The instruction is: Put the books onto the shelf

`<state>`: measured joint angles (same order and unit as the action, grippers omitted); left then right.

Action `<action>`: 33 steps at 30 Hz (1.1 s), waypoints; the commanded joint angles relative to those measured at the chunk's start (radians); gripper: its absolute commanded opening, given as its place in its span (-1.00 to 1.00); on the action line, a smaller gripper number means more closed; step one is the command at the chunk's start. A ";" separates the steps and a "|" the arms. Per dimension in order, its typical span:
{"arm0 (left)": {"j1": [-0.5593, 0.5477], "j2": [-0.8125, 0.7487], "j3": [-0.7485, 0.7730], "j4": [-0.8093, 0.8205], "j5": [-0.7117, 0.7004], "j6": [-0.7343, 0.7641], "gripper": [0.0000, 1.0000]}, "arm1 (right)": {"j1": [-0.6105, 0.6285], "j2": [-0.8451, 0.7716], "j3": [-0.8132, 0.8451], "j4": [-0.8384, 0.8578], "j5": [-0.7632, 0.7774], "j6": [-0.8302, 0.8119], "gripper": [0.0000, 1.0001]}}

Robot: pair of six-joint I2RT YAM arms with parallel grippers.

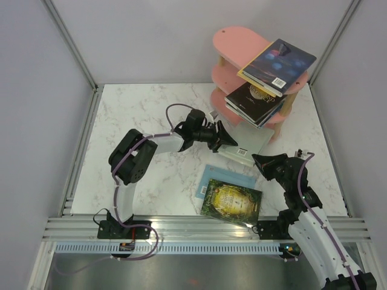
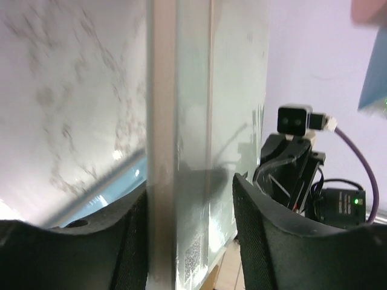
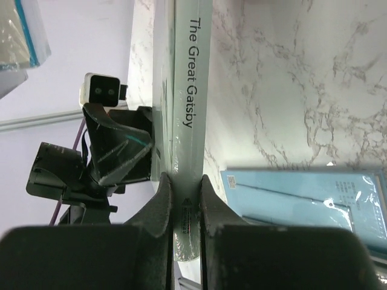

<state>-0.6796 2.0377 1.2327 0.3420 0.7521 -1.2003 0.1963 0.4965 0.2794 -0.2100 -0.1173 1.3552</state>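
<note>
Books [image 1: 231, 202] on table [image 1: 139, 115] before shelf [image 1: 237, 42]

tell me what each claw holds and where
The right claw pinches the Great Gatsby book at its spine's end; the left claw straddles it, grip unclear.

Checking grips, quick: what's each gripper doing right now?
Left gripper: straddling the grey book; grip cannot be told.
Right gripper: closed on that book.

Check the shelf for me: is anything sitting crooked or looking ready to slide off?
Yes. The dark blue book on the top board of the pink shelf lies skewed and hangs well past the edge. Below it, the stack topped by the black book also juts beyond the middle board. Both lie flat, not upright.
</note>
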 commanded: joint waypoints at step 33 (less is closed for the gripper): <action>0.172 0.240 0.235 0.276 0.118 -0.081 -0.92 | 0.006 0.826 0.244 0.633 0.021 -0.097 -1.00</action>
<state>-0.4744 2.3535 1.4670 0.5179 0.7254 -1.2263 0.2035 1.2785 0.4706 0.2794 -0.1566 1.2564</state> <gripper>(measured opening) 0.295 0.118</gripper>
